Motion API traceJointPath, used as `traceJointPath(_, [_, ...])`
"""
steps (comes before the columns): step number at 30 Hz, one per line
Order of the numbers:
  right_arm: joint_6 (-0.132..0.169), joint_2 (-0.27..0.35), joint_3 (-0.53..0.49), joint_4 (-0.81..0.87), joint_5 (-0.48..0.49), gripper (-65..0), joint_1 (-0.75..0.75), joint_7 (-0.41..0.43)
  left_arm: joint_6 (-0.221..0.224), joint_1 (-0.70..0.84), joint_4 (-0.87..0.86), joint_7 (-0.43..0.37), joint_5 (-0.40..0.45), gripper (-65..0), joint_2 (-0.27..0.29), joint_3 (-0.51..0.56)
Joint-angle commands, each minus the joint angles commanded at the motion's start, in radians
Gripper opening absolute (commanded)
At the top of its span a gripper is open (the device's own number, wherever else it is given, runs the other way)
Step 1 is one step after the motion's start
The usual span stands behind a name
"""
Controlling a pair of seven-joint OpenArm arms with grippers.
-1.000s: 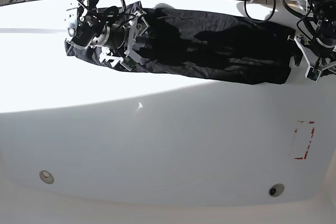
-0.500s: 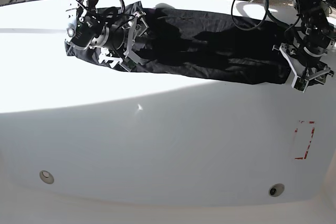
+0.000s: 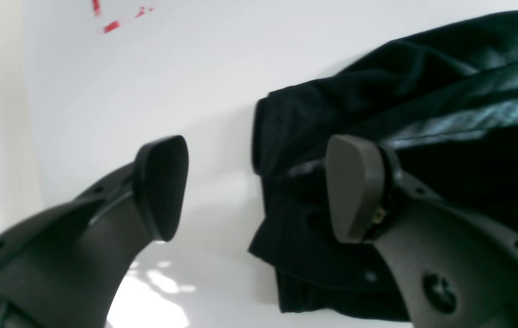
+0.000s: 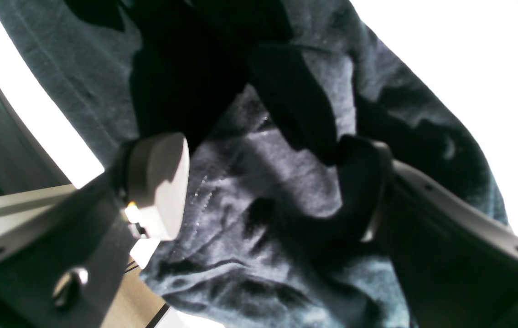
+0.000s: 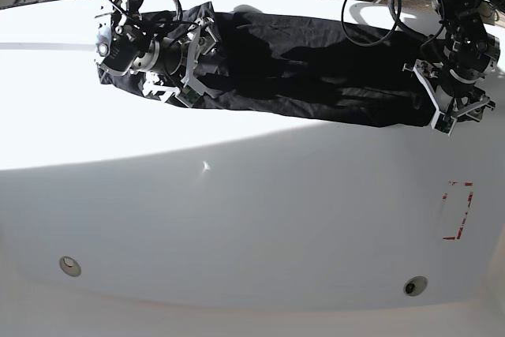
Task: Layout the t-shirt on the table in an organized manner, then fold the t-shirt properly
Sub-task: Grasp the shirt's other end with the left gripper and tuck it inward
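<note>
- The black t-shirt (image 5: 308, 69) lay across the upper part of the base frame as a long, wrinkled band on the white table (image 5: 252, 219), folded lengthwise rather than spread flat.
- I judged each arm was stationed at one end of that band so both ends could be gripped together for the next fold.
- The left gripper (image 5: 447, 102) sat at the upper right of the base frame, at the band's short edge.
- In the left wrist view its jaws stood wide: one pad (image 3: 161, 187) was over bare table, the other (image 3: 354, 189) over the cloth, with the layered hem (image 3: 282, 218) between them. I saw nothing held.
- The right gripper (image 5: 193, 65) sat at the upper left of the base frame, over the opposite end.
- In the right wrist view its jaws were also wide, with creased fabric (image 4: 263, 182) in the gap. I could not tell whether the pads touched it.
- The red dashed mark (image 5: 456, 211) at lower right lay well apart from the shirt.
</note>
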Motion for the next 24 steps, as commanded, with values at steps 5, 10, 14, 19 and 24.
traceJointPath(5, [0.0,0.0,0.0,0.0,0.0,-16.2,0.0,0.0,0.0,-0.002,0.0,0.0,0.0,-21.0,0.051,-0.063])
traceJointPath(10, [0.0,0.0,0.0,0.0,0.0,-16.2,0.0,0.0,0.0,-0.014,-0.003,0.0,0.0,-20.8,0.063,-0.077])
traceJointPath(14, [0.0,0.0,0.0,0.0,0.0,-16.2,0.0,0.0,0.0,-0.029,-0.035,0.0,0.0,-20.8,0.069,-0.083])
traceJointPath(19, [0.0,0.002,0.0,0.0,0.0,-16.2,0.0,0.0,0.0,-0.071,-0.1,0.0,0.0,-20.8,0.068,-0.114])
traceJointPath(24, [0.0,0.002,0.0,-0.002,0.0,-16.2,0.0,0.0,0.0,-0.094,-0.166,0.0,0.0,-20.8,0.04,-0.114])
